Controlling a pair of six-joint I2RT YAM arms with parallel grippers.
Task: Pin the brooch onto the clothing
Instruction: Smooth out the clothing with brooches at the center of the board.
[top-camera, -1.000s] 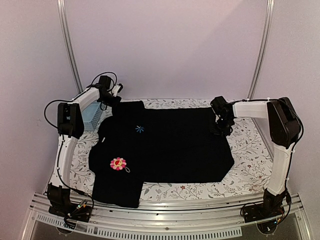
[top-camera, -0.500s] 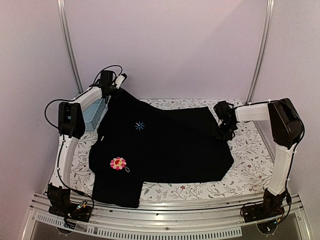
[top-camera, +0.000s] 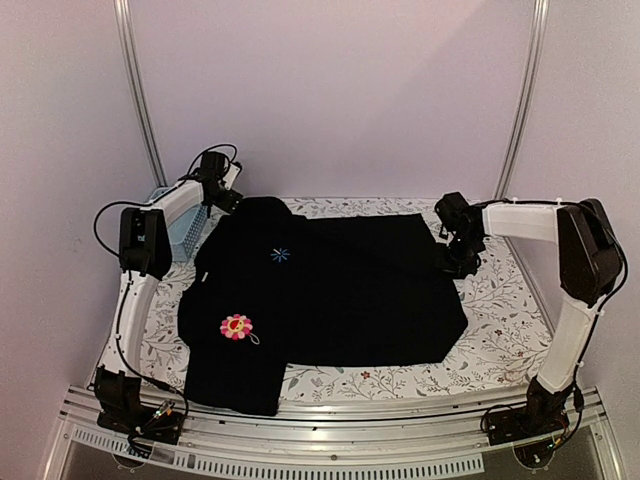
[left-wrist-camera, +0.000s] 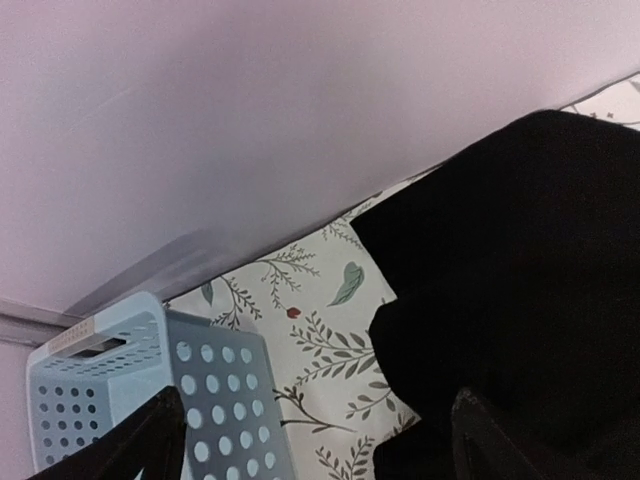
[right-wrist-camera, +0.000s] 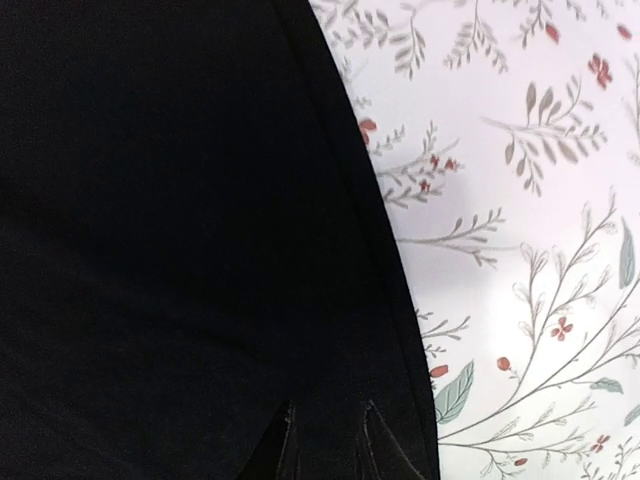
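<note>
Top view: the clothing (top-camera: 340, 290) lies spread flat over the flower-printed table (top-camera: 500, 330), covering most of it. The brooch (top-camera: 236, 327) sits on the clothing at its near-left part, pink petals up, well apart from both arms. The light-blue star emblem (top-camera: 279, 256) is farther back on the chest. The left gripper (top-camera: 226, 199) hangs at the far-left corner of the clothing, just beside a pale blue perforated basket (top-camera: 184, 238). The right gripper (top-camera: 458, 262) is at the clothing's right edge, toward the far side. Left wrist view: we see the two dark fingers (left-wrist-camera: 140, 440) standing wide apart with nothing held between them. In the gap lie the basket (left-wrist-camera: 150, 390), a strip of printed table and the rumpled edge of the clothing (left-wrist-camera: 520, 280), with the pale wall (left-wrist-camera: 250, 120) behind. Right wrist view: the fingers (right-wrist-camera: 285, 445) stand close together with only a narrow slit between them, directly over the hem of the clothing (right-wrist-camera: 170, 230), with printed table (right-wrist-camera: 520, 230) to the right. Black fingers on black cloth, so we cannot tell whether fabric is nipped there or merely lies beneath. The brooch does not appear in either wrist view.
</note>
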